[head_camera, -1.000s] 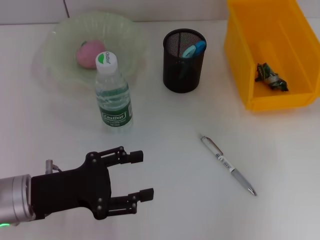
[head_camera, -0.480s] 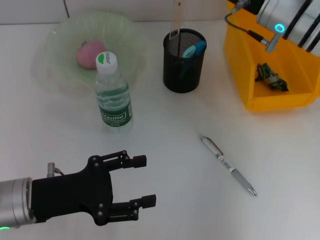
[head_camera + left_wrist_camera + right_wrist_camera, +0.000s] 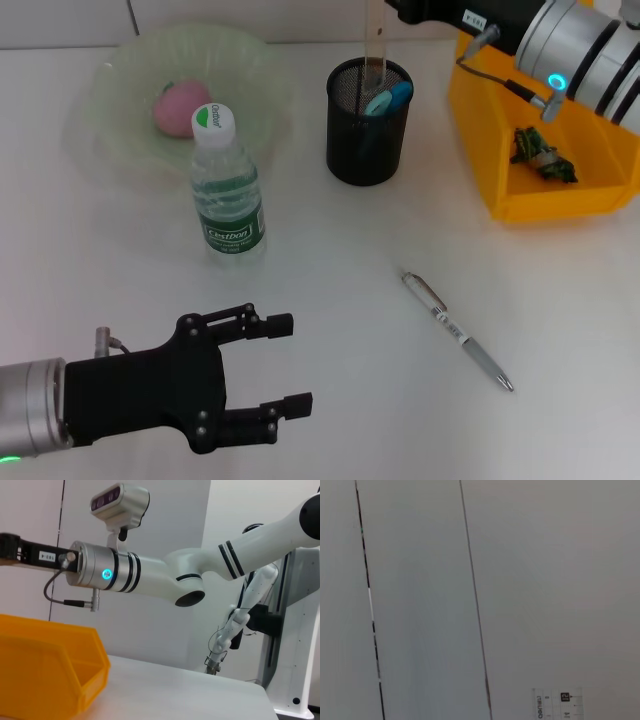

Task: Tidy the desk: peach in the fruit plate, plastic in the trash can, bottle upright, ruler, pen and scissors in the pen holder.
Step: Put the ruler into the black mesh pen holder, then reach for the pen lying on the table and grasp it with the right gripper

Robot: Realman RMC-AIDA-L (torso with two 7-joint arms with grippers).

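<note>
Two arms show in the head view. The left tool (image 3: 285,365) hovers low over the near left of the desk (image 3: 340,280), its black fingers spread apart and holding nothing. The right arm reaches in from the far right above the pen holder (image 3: 368,120); its tool is cut off at the frame's top edge, but it is clamped on the ruler. The ruler (image 3: 374,45) stands nearly upright with its lower end inside the pen holder, beside blue scissors handles (image 3: 388,98). The peach (image 3: 180,106) lies in the fruit plate (image 3: 120,80), far left. The bottle (image 3: 226,190) stands upright just in front of the plate. The pen (image 3: 456,329) lies flat on the desk, near right. Crumpled plastic (image 3: 541,154) sits in the yellow trash can (image 3: 480,110), far right.
</note>
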